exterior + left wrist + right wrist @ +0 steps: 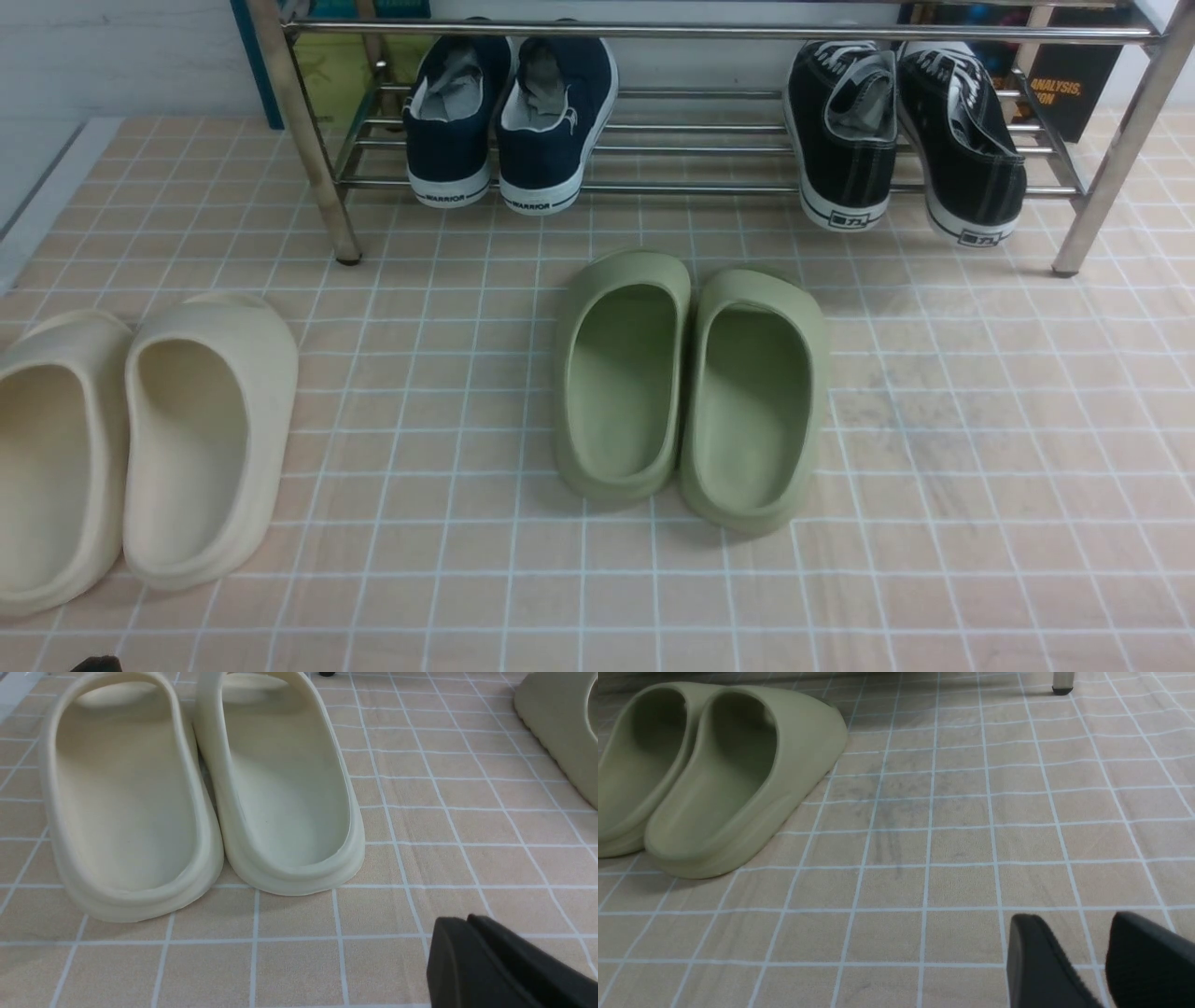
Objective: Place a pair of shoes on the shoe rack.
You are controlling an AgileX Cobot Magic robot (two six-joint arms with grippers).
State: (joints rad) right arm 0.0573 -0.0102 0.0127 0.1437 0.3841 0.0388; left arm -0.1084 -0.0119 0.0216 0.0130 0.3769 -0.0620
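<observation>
Shoes [509, 117] sit on the rack [709, 149], far-left end, heels out.
Wrist views show grippers: left gripper [472, 952] pressed closed, right gripper [1083, 956] parted, both holding nothing.

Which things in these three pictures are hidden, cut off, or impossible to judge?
- Navy shoes, front view: toes hidden behind the rack's top bar.
- Cream slippers, front view: the outer one is cut off by the picture's left edge.
- Left end effector, left wrist view: only the dark fingers show, pressed shut.
- Both arms, front view: out of frame but for the left gripper's dark tip.
</observation>
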